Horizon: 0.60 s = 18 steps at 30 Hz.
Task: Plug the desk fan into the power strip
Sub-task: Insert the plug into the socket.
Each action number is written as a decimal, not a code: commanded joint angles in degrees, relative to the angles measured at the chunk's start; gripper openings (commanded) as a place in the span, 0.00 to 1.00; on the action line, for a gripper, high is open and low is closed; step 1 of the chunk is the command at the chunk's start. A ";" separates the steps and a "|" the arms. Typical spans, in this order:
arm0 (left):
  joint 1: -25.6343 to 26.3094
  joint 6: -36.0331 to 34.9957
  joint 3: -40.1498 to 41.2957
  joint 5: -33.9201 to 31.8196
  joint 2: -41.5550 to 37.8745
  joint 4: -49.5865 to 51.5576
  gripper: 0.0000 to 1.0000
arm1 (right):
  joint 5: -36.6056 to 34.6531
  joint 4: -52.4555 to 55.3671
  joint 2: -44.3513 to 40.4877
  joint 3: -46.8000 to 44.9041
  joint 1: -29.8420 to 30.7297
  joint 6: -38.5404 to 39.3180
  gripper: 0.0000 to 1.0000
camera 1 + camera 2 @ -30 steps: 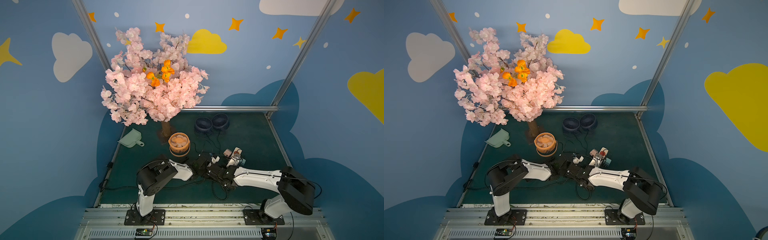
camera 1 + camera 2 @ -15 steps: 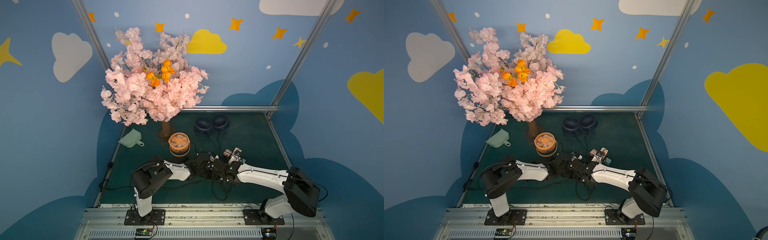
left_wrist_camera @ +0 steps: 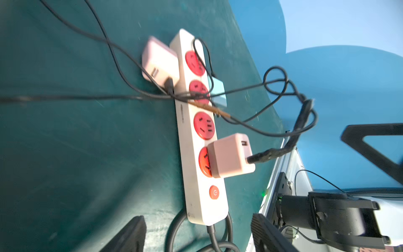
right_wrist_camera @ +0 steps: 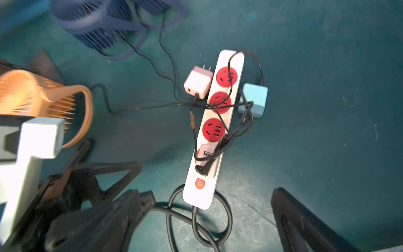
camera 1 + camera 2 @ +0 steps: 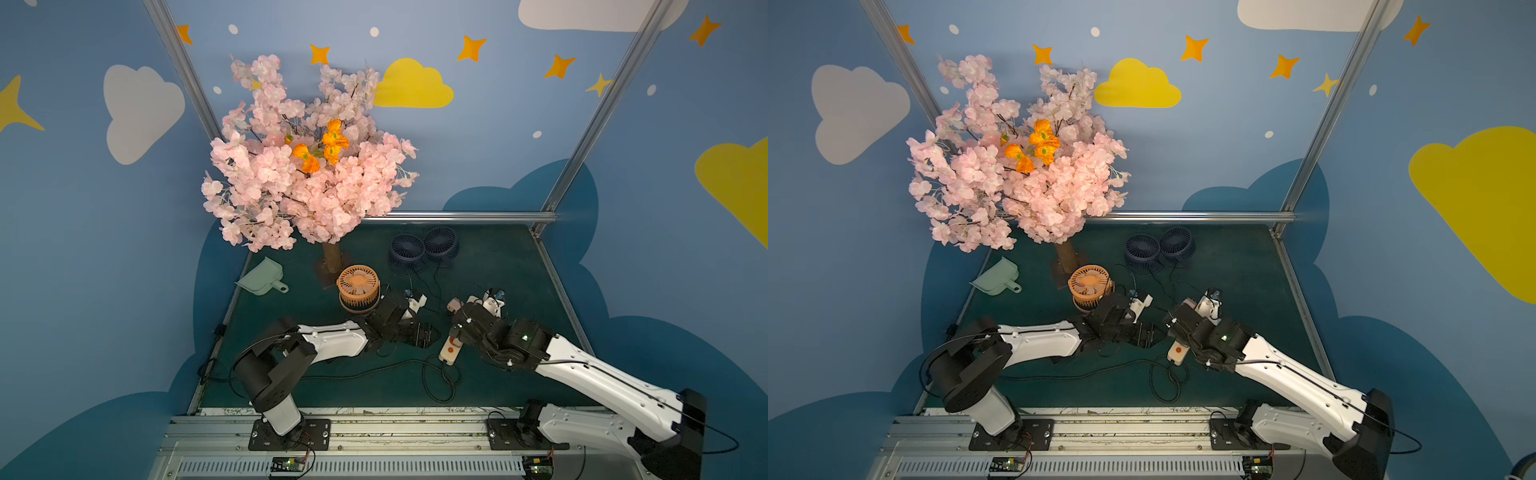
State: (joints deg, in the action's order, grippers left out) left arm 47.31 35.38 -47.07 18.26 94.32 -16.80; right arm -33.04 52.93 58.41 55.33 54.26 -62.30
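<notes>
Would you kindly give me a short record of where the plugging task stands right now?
power strip: flat on green mat, four red sockets
plugged in: pink adapter, socket nearest orange button
unplugged: second pink adapter and blue adapter, lying beside strip
left tool: open, empty
right tool: open, empty
fans: orange fan, navy fans, all on mat

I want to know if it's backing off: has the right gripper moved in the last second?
Yes. In a top view the right gripper has pulled away from the orange fan toward the right edge of the table, jaws open.
</notes>
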 commanded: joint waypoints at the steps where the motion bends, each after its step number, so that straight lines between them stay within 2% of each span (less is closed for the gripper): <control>1: -0.49 -3.37 0.10 -2.27 -2.99 2.60 0.81 | 2.05 0.66 -4.08 2.42 -4.70 11.83 0.98; 5: -0.99 -5.54 -1.27 -2.62 -5.03 5.42 0.81 | 14.01 0.51 0.56 9.63 -15.76 21.90 0.97; 10: -1.34 -8.00 -4.69 -3.56 -5.69 9.00 0.81 | 23.52 -0.77 11.80 16.90 -23.88 30.41 0.93; 13: -1.64 -7.66 -4.51 -5.09 -5.89 9.02 0.81 | 29.18 -1.06 20.56 20.12 -27.82 32.22 0.79; 18: -2.02 -5.83 -1.06 -7.05 -7.78 7.57 0.81 | 37.09 0.86 33.63 25.96 -30.13 33.00 0.59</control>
State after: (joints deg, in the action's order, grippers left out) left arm 45.63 29.41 -50.06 13.15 88.82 -9.65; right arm -3.42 51.51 88.71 78.17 24.77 -31.92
